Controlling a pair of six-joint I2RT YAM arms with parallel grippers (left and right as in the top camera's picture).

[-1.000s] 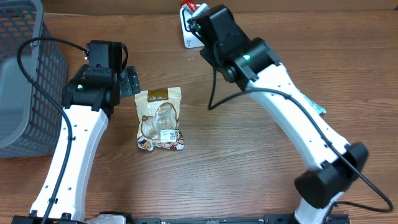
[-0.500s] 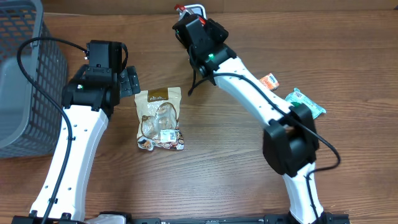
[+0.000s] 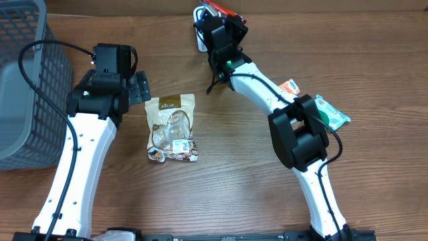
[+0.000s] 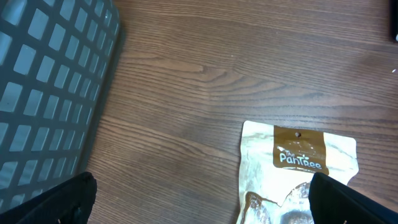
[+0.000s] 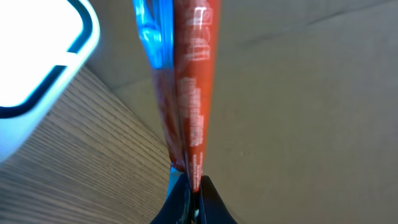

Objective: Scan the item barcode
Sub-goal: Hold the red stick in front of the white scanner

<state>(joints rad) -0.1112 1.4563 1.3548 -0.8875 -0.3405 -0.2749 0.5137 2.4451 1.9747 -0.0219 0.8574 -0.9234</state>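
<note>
**Red packet pinched at the table's far edge**

The brown wooden table (image 3: 200,194) lay under both my arms, with a brown cardboard wall (image 5: 311,93) behind its far edge. At the far left stood a grey plastic lattice basket (image 3: 20,80). Right of it, my left gripper (image 3: 139,88) hung over bare wood with its fingers (image 4: 59,199) spread wide, holding nothing. Near it a beige snack pouch with a brown label (image 3: 172,128) lay flat on the table, apart from those fingers. Further right, at the far edge, sat a white rounded device with a dark-blue rim (image 5: 37,50). Just beside it, my right gripper (image 5: 189,202) was clamped on one end of a thin red foil packet (image 5: 193,81), which showed edge-on to my wrist camera. Well to the right lay a small orange packet (image 3: 289,86) and a teal packet (image 3: 332,110).
</note>
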